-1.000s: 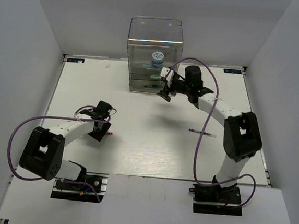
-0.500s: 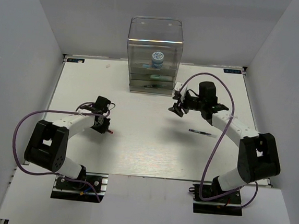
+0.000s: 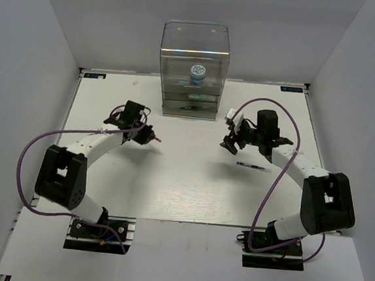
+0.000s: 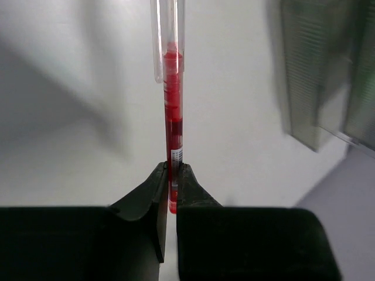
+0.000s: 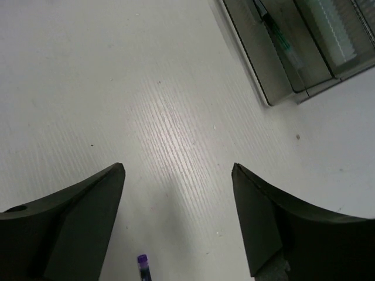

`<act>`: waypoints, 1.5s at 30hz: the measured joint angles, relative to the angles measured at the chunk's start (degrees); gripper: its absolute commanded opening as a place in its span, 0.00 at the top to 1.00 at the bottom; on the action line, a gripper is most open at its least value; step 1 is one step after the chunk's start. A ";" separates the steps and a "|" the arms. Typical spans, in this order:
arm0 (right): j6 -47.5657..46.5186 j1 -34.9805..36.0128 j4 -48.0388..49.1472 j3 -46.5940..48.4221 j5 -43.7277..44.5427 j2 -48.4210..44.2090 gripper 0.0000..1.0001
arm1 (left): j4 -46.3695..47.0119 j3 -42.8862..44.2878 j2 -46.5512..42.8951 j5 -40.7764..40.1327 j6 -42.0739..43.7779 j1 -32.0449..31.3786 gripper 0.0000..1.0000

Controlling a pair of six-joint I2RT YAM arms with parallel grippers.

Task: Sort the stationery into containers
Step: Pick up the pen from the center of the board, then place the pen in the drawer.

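Overhead, drawer unit (image 3: 191, 82) at the far edge of the white surface (image 3: 183, 193), patterned tub (image 3: 198, 72) in its tall top box, purple pen (image 3: 251, 165) lying right of centre, left wrist, left fingers (image 4: 149, 193) clamped on the thin red pen (image 4: 173, 111), right wrist, right fingers (image 5: 76, 216) spread wide

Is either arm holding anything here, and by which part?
The left gripper pinches the thin red pen between its fingers, near the end opposite its clear cap. The right gripper is open, holding nothing.
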 measured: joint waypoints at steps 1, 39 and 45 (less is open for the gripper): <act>-0.02 -0.35 -0.26 -0.22 0.26 -0.13 0.26 | 1.14 1.97 1.20 1.03 -0.04 -0.17 1.00; 0.92 -6.01 -5.25 -2.01 0.33 -3.34 0.68 | 7.58 42.07 35.32 3.80 -24.92 -7.32 1.00; 1.14 -6.08 -6.25 -2.05 0.17 -3.34 0.51 | 7.39 42.47 37.00 3.61 -27.17 -7.19 0.93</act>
